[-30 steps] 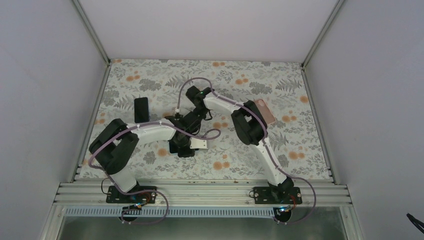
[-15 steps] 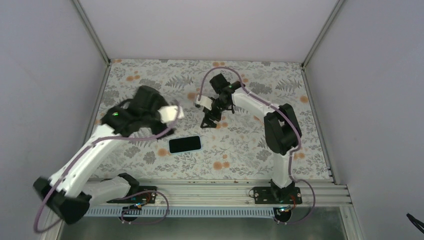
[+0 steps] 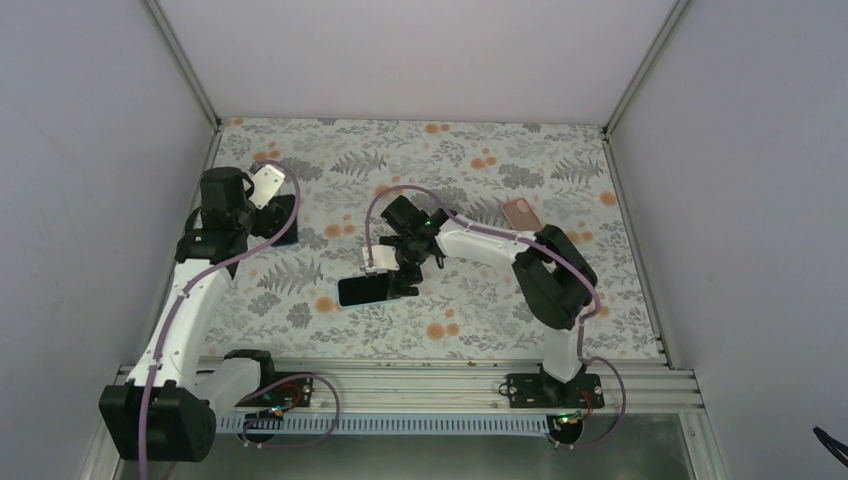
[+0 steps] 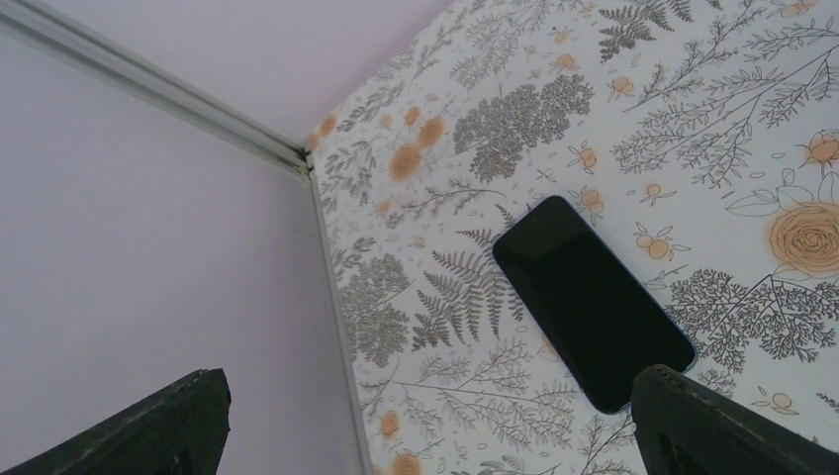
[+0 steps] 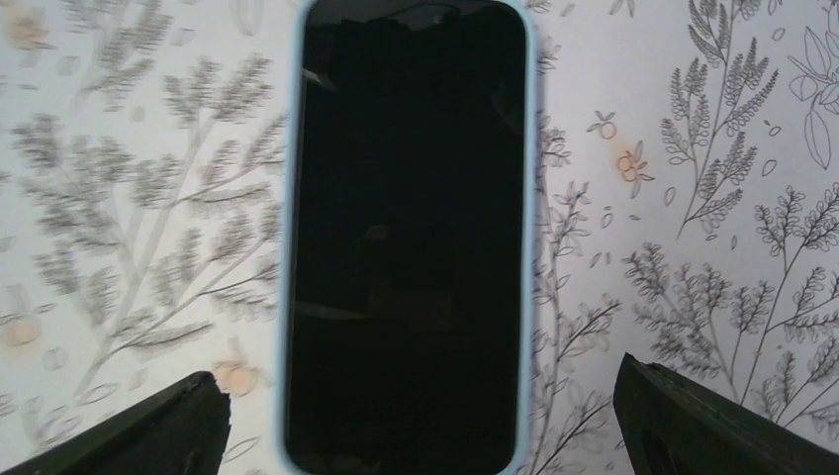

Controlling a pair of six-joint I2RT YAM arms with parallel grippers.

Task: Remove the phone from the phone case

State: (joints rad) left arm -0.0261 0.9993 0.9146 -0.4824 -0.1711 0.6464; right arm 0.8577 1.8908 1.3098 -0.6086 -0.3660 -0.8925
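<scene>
The phone point(image 5: 408, 237), in its pale blue case point(image 5: 290, 247), lies flat mid-worktop point(image 3: 480, 300) beneath the right jaws, spread wide and empty. The left jaws (likewise spread, empty) hang over another dark phone point(image 4: 592, 302) by the left wall point(image 4: 148, 247); a pink case point(image 3: 521, 212) lies well apart.

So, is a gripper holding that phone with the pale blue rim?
No, the phone lies flat on the table; the right gripper is open, fingers clear of it.

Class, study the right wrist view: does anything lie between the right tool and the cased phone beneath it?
Nothing visible does. The right tool hangs open directly over the cased phone, which lies flat and uncovered on the floral table.
</scene>
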